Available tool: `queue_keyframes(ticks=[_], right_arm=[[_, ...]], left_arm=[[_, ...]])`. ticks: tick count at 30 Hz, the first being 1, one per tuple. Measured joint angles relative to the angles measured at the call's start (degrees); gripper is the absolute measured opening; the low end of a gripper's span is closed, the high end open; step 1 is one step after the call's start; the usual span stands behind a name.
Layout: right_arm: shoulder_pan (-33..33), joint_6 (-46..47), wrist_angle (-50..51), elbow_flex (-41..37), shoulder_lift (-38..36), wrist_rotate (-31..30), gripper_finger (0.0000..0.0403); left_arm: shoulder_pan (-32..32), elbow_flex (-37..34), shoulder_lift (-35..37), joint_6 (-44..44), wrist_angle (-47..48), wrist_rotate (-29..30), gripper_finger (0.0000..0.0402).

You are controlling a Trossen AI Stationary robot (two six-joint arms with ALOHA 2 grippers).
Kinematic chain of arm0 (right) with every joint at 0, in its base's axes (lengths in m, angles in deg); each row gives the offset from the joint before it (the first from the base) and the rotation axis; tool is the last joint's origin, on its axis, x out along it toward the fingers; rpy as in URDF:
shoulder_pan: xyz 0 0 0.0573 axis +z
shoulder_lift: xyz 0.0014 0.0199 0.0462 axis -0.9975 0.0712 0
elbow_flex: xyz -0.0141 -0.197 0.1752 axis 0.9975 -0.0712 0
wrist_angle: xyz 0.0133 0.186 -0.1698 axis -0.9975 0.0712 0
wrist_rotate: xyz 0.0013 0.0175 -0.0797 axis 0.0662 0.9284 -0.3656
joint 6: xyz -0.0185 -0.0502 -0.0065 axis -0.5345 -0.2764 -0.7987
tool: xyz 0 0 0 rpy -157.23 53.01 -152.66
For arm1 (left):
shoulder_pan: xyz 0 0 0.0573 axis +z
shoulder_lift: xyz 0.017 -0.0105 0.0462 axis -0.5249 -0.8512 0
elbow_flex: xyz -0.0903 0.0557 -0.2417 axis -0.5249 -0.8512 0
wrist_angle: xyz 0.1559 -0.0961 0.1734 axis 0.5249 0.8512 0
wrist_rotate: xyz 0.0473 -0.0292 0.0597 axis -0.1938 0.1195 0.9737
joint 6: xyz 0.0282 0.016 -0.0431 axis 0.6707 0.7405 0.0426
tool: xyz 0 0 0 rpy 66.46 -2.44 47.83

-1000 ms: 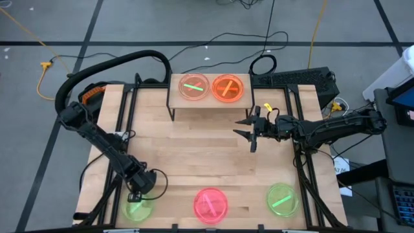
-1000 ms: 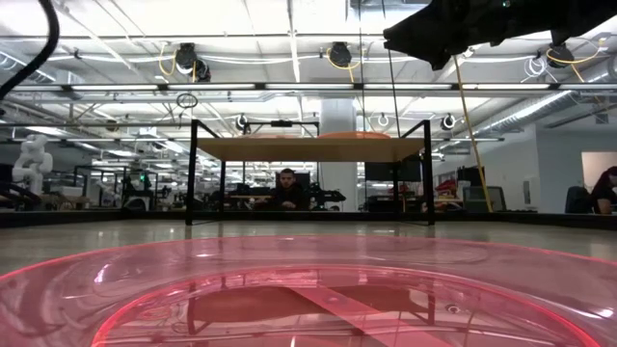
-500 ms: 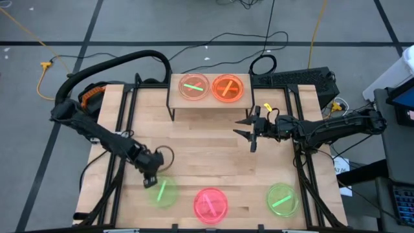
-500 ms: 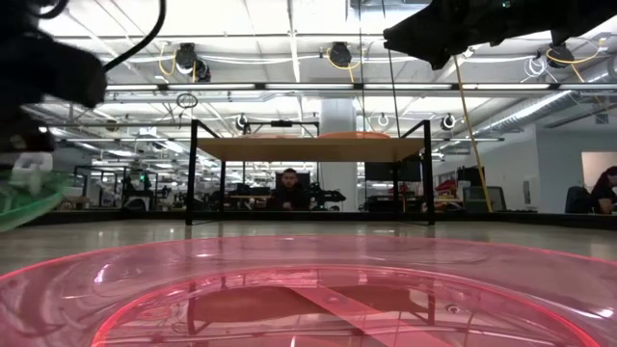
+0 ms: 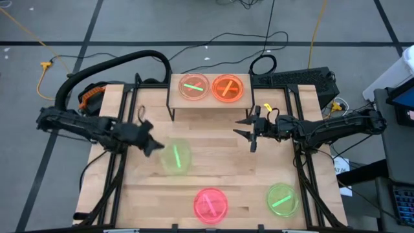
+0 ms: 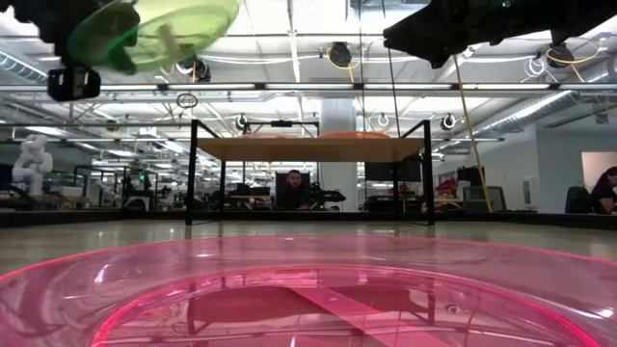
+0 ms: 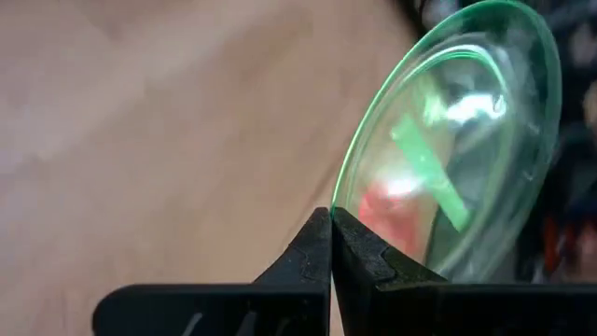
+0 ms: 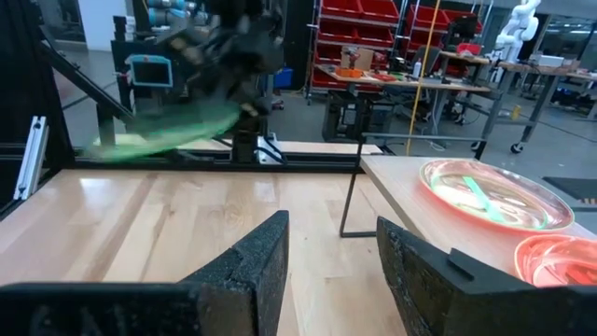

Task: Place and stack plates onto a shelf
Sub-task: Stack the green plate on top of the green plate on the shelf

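No readable writing. Left gripper (image 5: pixel 154 149) clenched on rim of round translucent green plastic plate (image 5: pixel 175 157), lifted above wooden tabletop (image 5: pixel 213 162). Right gripper (image 5: pixel 248 134) spread open, beside low light-wood shelf (image 5: pixel 208 102).

Seated person (image 6: pixel 287 189) beyond table (image 5: pixel 213 168)

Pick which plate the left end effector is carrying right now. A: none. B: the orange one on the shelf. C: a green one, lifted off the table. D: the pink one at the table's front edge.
C: the left end effector is shut on the rim of the green plate, held in the air.
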Motion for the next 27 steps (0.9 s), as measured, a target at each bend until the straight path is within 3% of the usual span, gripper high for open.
queue_keyframes(ticks=[6, 13, 19, 27], right_arm=[[0.0, -0.3, -1.4, 0.0, 0.0, 0.0, 0.0148], [0.0, -0.5, -1.6, 0.0, 0.0, 0.0, 0.0148], [0.0, -1.3, -2.7, 0.0, 0.0, 0.0, 0.0148], [0.0, -1.5, -3.5, 0.0, 0.0, 0.0, 0.0148]], left_arm=[[10.2, 0.0, 5.7, 1.1, -3.5, 5.2, 0.0], [22.7, 0.0, 3.5, 3.5, -7.3, 5.6, 0.0], [33.4, 3.1, -3.7, 4.0, -11.9, -3.4, 0.0], [45.4, 19.2, -20.3, 10.2, -2.8, -16.1, 0.0]])
